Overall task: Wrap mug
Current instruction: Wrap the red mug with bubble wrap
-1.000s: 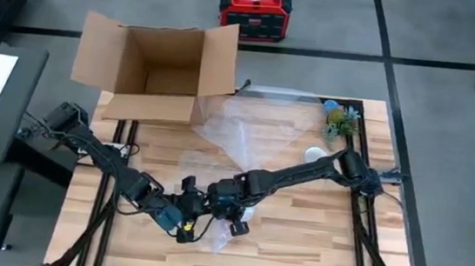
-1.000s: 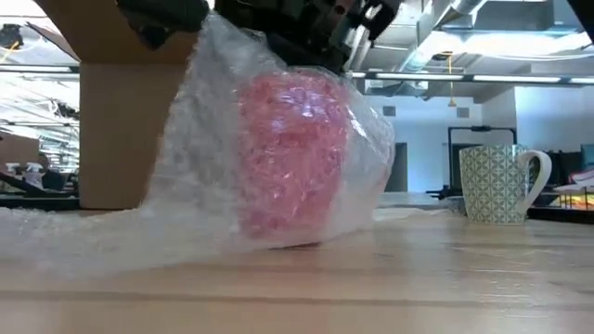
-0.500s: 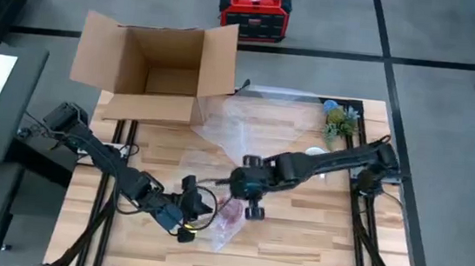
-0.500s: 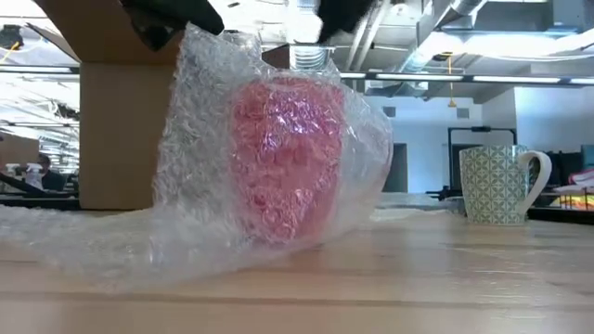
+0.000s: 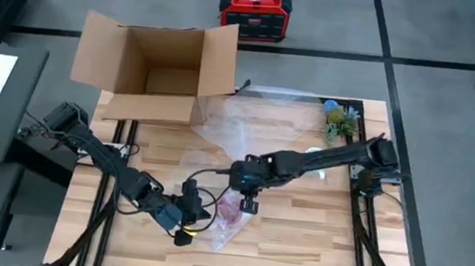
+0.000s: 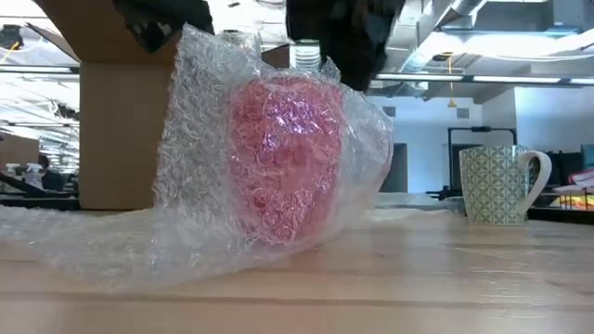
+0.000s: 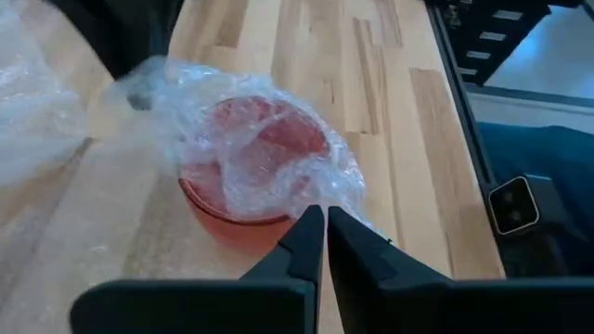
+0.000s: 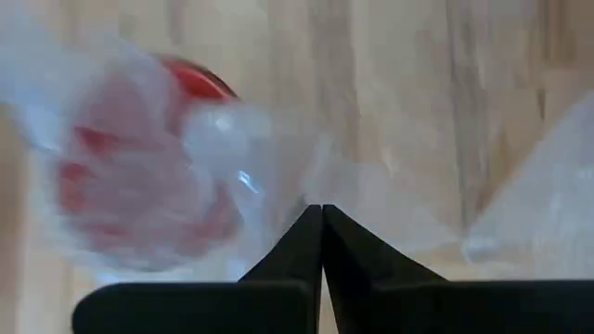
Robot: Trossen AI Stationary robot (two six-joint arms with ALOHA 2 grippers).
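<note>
Bubble wrap (image 6: 213, 186) is covering the red mug (image 6: 283, 158) at frame centre; a patterned mug (image 6: 497, 183) is standing right. The left gripper (image 7: 325, 243) is pinching the wrap; the right gripper (image 8: 322, 232), fingers clenched, is holding the wrap beside the mug.

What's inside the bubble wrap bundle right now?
A red mug sits inside the bubble wrap, its red colour showing through. Its handle and base are hidden by the wrap.

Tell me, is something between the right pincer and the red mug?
Only the bubble wrap: it covers the red mug all around. The right pincer, fingers shut, holds the wrap beside the mug. Nothing else visible stands between them.
</note>
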